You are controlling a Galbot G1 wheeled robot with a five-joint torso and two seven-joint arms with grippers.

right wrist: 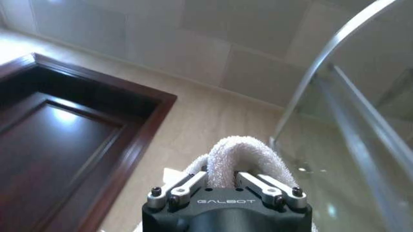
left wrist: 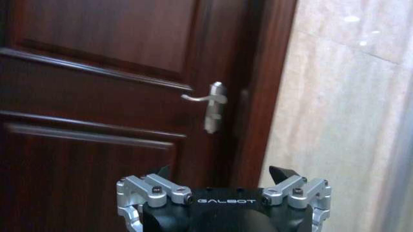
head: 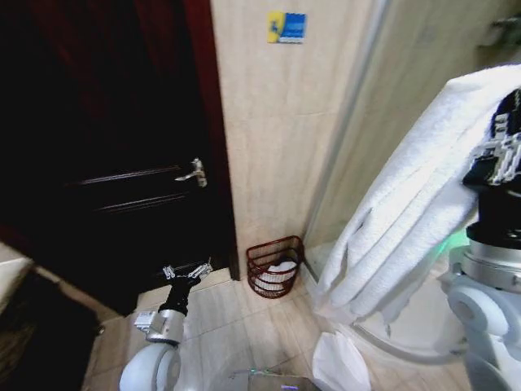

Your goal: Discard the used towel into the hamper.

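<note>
Right hand is up high, pinching my white towel, which hangs long toward the floor. Left hand waits low, fingers wide. Farther off, down and left, the hamper sits by the wall.

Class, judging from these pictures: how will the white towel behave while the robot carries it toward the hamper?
Probably floppy: the towel hangs in long folds from the right claw. Likely bulky, trailing low to the floor. It may snag or drape over the hamper rim.
</note>
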